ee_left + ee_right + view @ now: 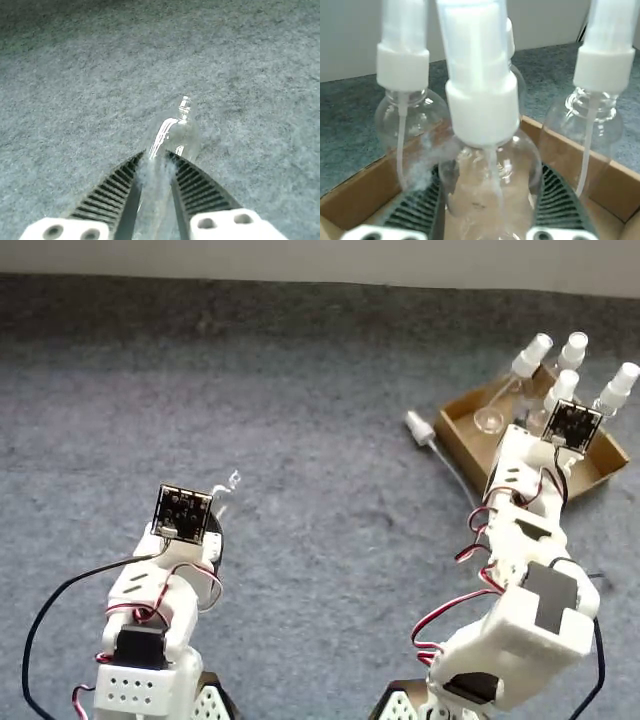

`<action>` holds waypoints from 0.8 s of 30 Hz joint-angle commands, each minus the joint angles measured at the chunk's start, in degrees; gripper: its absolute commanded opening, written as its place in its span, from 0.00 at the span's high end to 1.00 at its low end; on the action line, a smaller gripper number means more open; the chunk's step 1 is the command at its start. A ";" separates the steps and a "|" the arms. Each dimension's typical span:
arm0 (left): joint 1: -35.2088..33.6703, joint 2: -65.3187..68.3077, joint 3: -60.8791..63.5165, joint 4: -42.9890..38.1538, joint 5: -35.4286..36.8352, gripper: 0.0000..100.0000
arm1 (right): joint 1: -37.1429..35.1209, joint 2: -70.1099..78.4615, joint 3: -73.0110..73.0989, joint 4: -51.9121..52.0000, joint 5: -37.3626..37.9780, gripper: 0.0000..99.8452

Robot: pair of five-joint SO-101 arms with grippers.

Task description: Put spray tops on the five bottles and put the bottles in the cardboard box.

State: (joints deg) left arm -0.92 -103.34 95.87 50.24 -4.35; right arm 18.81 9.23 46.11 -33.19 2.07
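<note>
High view: the left arm's (150, 620) wrist board (184, 510) covers most of the bare bottle (231, 480); the neck and shoulder poke out. The right arm (525, 540) lies across the box (460, 440), near wall hidden. Both arm bases run off the bottom edge.

Right wrist view: spray tops (476, 60) cut off at the top edge; capped bottle (490, 185) loses its base at the bottom edge.

Left wrist view: bare bottle's base blurred inside the left gripper (156, 157).

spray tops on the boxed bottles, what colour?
White spray tops; clearest in the right wrist view.
</note>
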 commanded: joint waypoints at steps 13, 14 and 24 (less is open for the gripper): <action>0.92 -0.31 1.19 0.35 -0.44 0.98 | -0.22 -1.01 -0.31 0.84 0.44 0.74; 0.92 -0.31 1.19 0.35 -0.44 0.98 | -0.22 -0.92 -0.13 0.84 0.44 0.74; 0.92 -0.31 1.19 0.35 -0.44 0.98 | -0.22 -1.27 1.80 0.84 0.53 0.74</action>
State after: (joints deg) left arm -0.92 -103.34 95.87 50.24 -4.35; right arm 18.81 9.23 48.22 -32.66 2.07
